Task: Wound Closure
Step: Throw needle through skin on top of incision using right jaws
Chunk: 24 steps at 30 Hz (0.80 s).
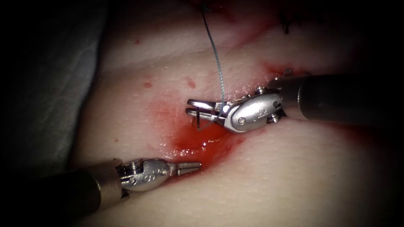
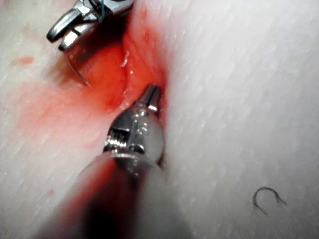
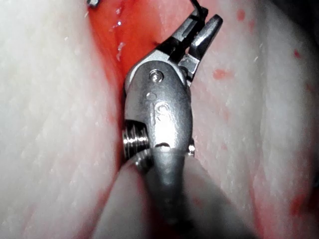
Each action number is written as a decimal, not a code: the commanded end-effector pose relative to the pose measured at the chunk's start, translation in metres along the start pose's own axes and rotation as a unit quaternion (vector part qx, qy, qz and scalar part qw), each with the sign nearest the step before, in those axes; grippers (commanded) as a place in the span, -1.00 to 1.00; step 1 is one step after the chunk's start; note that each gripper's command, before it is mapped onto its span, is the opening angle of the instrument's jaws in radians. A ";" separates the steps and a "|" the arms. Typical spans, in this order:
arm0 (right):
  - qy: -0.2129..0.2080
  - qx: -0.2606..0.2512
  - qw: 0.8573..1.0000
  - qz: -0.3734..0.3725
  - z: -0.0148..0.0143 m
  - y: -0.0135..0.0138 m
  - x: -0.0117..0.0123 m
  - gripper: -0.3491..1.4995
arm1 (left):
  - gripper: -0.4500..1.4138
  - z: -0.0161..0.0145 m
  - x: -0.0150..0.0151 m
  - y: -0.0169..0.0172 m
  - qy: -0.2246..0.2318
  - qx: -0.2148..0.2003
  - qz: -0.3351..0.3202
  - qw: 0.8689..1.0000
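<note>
Right pincer (image 1: 194, 108) clamps the needle (image 1: 198, 122); left pincer (image 1: 194, 167) closed, empty; left wrist reveals thread scrap (image 2: 266, 198).

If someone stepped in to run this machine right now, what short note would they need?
Right tool: holds the needle, which hangs from its jaws over the cut; whether the tip is in the tissue is unclear. The thread runs up from the jaws.
Left tool: jaws shut, holding nothing, tip at the cut in red fluid.
Done: dark stitches further up.
Left: this stretch of the cut gapes open.
</note>
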State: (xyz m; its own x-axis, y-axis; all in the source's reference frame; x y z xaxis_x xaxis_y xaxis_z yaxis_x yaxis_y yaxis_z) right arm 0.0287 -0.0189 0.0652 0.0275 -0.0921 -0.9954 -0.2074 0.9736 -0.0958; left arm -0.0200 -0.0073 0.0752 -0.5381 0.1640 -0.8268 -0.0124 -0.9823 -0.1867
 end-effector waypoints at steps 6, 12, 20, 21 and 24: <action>-0.001 -0.012 0.998 0.062 0.0014 0.0012 0.0003 -1.00 | -0.50 0.0019 -0.0030 0.0005 -0.016 -0.009 -0.010 1.000; -0.007 -0.018 0.991 0.132 0.0021 0.0018 0.0000 -1.00 | -0.50 0.0018 -0.0038 0.0004 -0.018 -0.012 -0.011 1.000; -0.046 -0.002 0.975 0.219 0.0026 0.0011 -0.0006 -1.00 | -0.48 0.0014 -0.0038 0.0005 -0.019 -0.014 -0.011 1.000; -0.051 0.001 0.972 0.230 0.0025 0.0009 -0.0007 -1.00 | -0.48 0.0013 -0.0038 0.0005 -0.018 -0.014 -0.011 1.000; -0.068 0.006 0.958 0.278 0.0024 0.0007 -0.0010 -1.00 | -0.48 0.0007 -0.0038 0.0004 -0.017 -0.018 -0.011 1.000</action>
State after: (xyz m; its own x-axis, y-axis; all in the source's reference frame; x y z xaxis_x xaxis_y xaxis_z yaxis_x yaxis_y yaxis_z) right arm 0.0298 -0.0171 0.0660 0.0456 0.4887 -0.8713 -0.2194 0.8558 0.4685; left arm -0.0179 -0.0079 0.0781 -0.5676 0.1808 -0.8032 0.0058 -0.9747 -0.2235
